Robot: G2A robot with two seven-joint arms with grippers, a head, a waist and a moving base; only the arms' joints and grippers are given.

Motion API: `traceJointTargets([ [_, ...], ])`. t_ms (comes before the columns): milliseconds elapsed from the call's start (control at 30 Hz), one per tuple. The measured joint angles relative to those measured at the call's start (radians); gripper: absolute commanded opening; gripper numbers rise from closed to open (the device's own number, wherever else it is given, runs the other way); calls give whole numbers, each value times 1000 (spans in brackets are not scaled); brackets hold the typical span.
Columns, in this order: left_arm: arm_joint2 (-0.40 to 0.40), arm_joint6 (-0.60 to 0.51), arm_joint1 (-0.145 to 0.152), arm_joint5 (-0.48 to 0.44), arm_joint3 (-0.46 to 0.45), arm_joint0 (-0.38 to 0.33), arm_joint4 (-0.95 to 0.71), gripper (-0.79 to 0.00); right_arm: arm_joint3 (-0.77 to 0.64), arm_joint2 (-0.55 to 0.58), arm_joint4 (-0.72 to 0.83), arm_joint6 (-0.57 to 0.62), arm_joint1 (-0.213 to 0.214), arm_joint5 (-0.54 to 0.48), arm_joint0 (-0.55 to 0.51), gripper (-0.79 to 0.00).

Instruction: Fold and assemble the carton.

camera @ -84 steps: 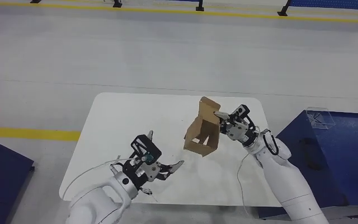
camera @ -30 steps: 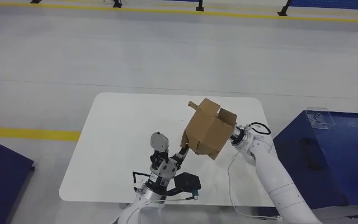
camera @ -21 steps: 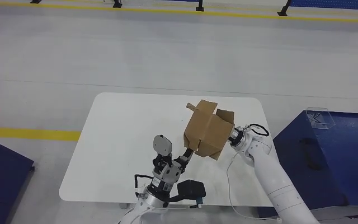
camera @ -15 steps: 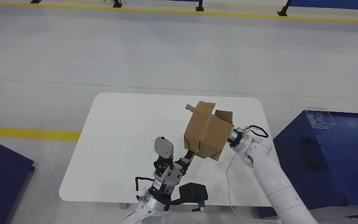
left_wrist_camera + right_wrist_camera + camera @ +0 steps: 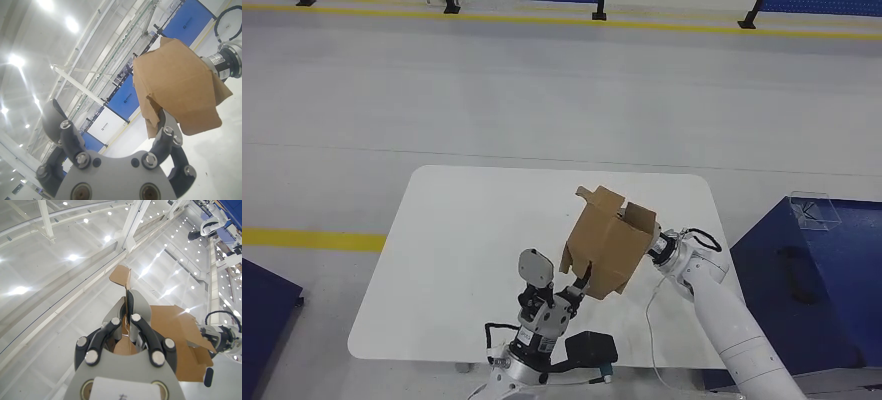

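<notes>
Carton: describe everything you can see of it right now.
The carton is plain brown cardboard, partly erected, with flaps loose and unsealed at both ends. It hangs tilted above the white table. The right gripper is clamped on one wall edge; one finger of the open left gripper touches a lower flap.

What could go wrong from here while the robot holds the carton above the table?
1. The right gripper pinches just one thin panel edge of the cardboard carton, which is raised off the white table; the carton might slip or the panel bend.
2. The left gripper is open, one finger wedged at a ragged flap; a push there could crumple it or twist the carton loose.
</notes>
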Motion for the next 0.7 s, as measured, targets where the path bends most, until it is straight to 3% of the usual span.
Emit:
traceJointTargets([
  [500,-1,27,-23,5,33,-7,15,0,21,-20,112,-34,-17,157,0,-785],
  [667,4,24,-32,4,42,-9,26,0,26,-33,103,-41,-24,142,-1,-785],
  [700,4,22,-34,4,43,-9,28,-43,25,-34,101,-39,-25,142,-2,-785],
])
